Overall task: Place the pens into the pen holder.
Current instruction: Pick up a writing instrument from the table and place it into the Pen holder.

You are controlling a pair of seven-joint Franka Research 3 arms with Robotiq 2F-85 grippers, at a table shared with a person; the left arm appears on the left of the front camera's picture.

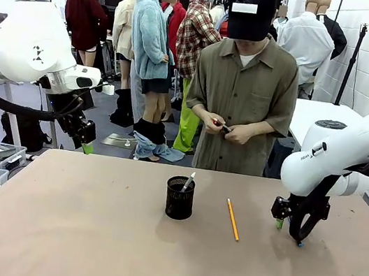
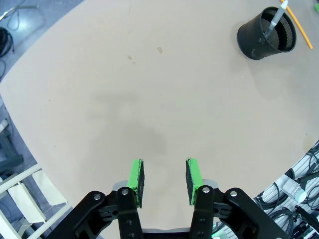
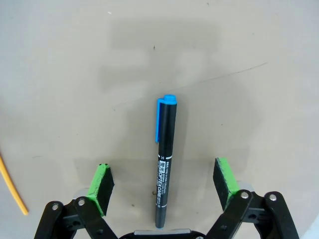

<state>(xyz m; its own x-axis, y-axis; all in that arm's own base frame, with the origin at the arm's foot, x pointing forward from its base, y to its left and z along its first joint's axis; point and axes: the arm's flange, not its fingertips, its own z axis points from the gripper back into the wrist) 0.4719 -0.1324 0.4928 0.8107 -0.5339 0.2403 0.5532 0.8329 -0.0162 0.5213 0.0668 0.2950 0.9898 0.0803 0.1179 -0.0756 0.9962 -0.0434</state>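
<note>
Pen holder (image 1: 179,199) upright mid-counter (image 1: 83,234), white-silver pen (image 1: 188,182) standing in it. Yellow pencil (image 1: 232,220) lies flat near its right, not touching. Blue pen (image 3: 163,169) lies on counter btwn right fingers (image 3: 101,180), which are spread wide, pads clear of it. Left fingers (image 2: 135,179) part-open, empty, raised above counter at left. Person's hands (image 1: 232,130) hold red-ended pen (image 1: 217,122).

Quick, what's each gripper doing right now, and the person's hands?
Left gripper: partly open, empty.
Right gripper: wide open, straddling the blue pen, not gripping it.
Person's hands: holding a red-ended pen.
</note>
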